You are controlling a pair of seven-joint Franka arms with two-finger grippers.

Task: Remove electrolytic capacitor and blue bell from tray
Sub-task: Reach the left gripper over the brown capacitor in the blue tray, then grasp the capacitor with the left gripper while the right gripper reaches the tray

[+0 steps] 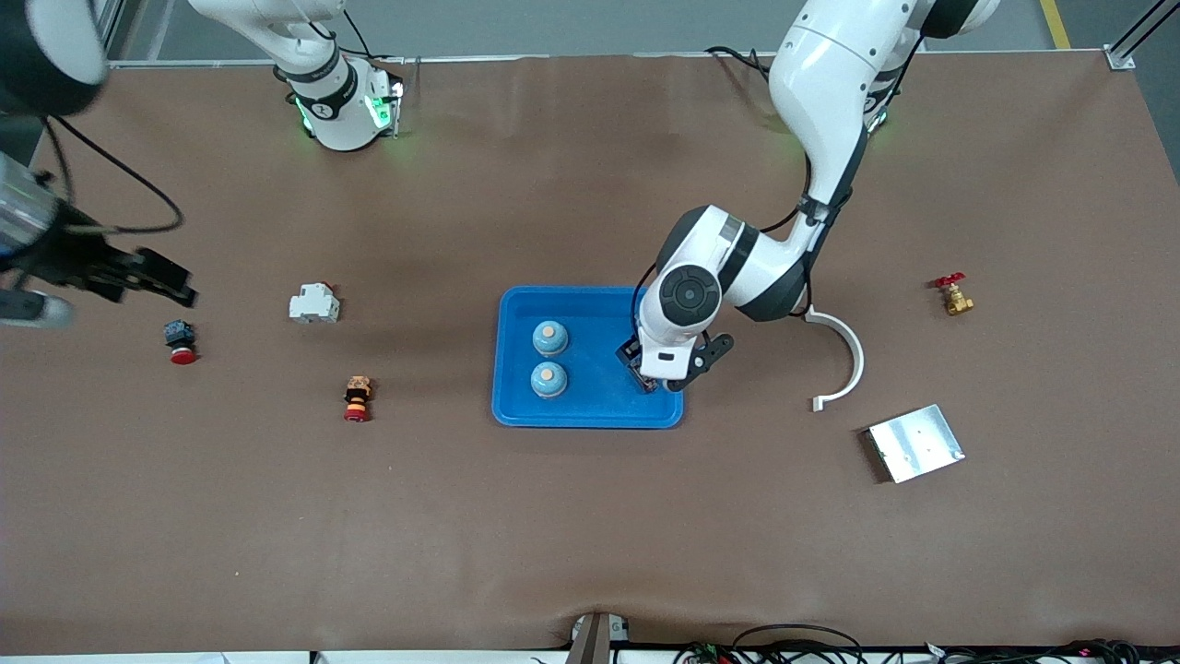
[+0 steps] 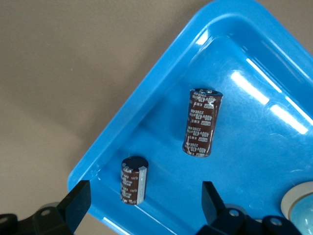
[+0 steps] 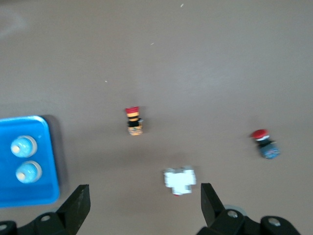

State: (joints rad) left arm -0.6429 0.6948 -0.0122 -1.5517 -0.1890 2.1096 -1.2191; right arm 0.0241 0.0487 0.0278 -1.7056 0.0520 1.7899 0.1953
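A blue tray (image 1: 599, 314) lies mid-table with two blue bells (image 1: 549, 338) (image 1: 548, 378) side by side in it. My left gripper (image 1: 656, 376) hangs low over the tray's corner toward the left arm's end and hides the capacitors there. In the left wrist view two brown capacitors (image 2: 201, 122) (image 2: 133, 180) rest in the tray (image 2: 146, 98); the left gripper (image 2: 143, 205) is open above them without touching them. My right gripper (image 1: 175, 284) is open and empty in the air near the right arm's end of the table, shown again as the right gripper (image 3: 144, 205).
A white block (image 1: 314, 303), a red push button (image 1: 181, 342) and an orange-and-red button (image 1: 357, 398) lie toward the right arm's end. A white curved piece (image 1: 843, 355), a metal plate (image 1: 915, 443) and a brass valve (image 1: 953, 295) lie toward the left arm's end.
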